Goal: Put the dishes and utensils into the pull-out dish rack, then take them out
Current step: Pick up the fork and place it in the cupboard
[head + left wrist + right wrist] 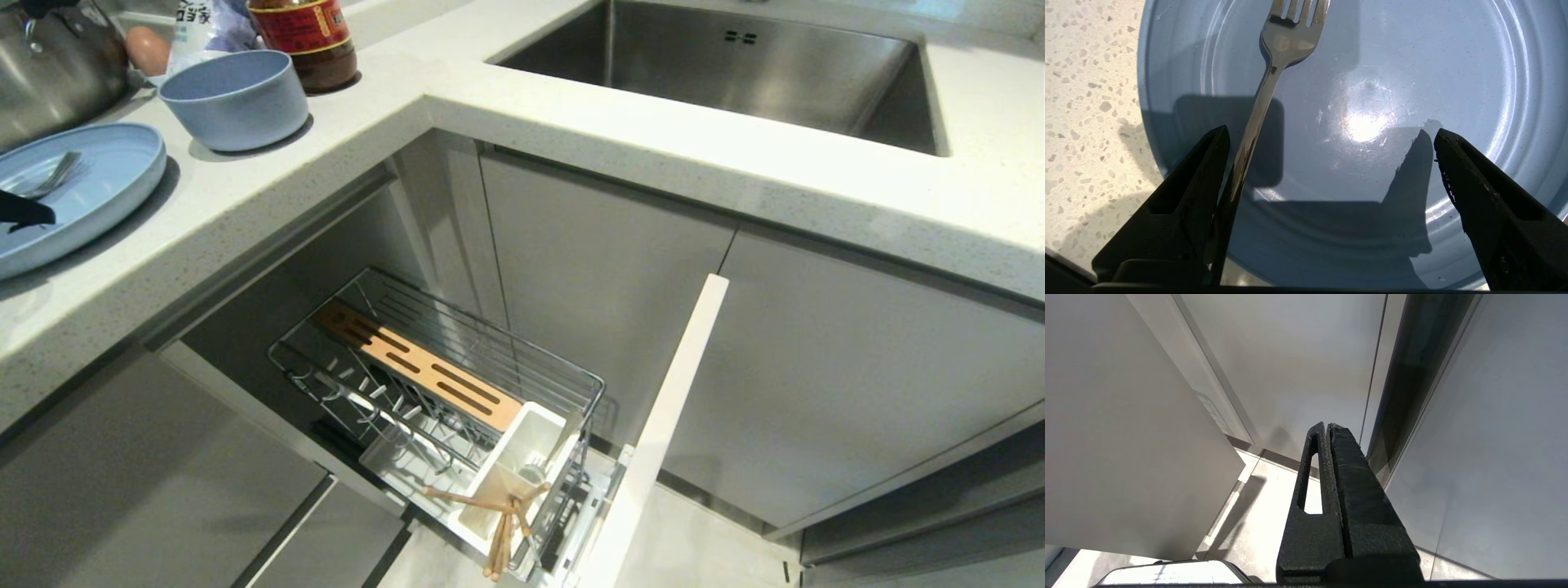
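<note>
My left hand [1331, 134] hangs over the pale blue plate [1453, 61] on the counter [1081, 102], its two black fingers [1180, 204] spread wide with the fork's handle between them. The fork [1274, 65] lies on the plate, tines pointing away from the hand, and its handle runs back just beside the inner edge of one finger; I cannot tell whether the two touch. In the head view only a dark tip of that hand [24, 212] shows at the far left, over the plate [106, 188], where the fork [53, 175] is also visible. The matching blue bowl [235, 98] sits on the counter [571, 139] just beyond the plate, near a steel pot [49, 65] and a brown bottle [306, 41]. Below, the dish rack [457, 384] stands pulled out from the cabinet, its plate prongs bare, and the wooden chopsticks [498, 523] lean out of the white utensil cup [522, 457] at its front end. The steel sink [735, 73] is off to the right. My right hand [1327, 428] is parked low beside the cabinet fronts, fingers pressed together and holding nothing.
</note>
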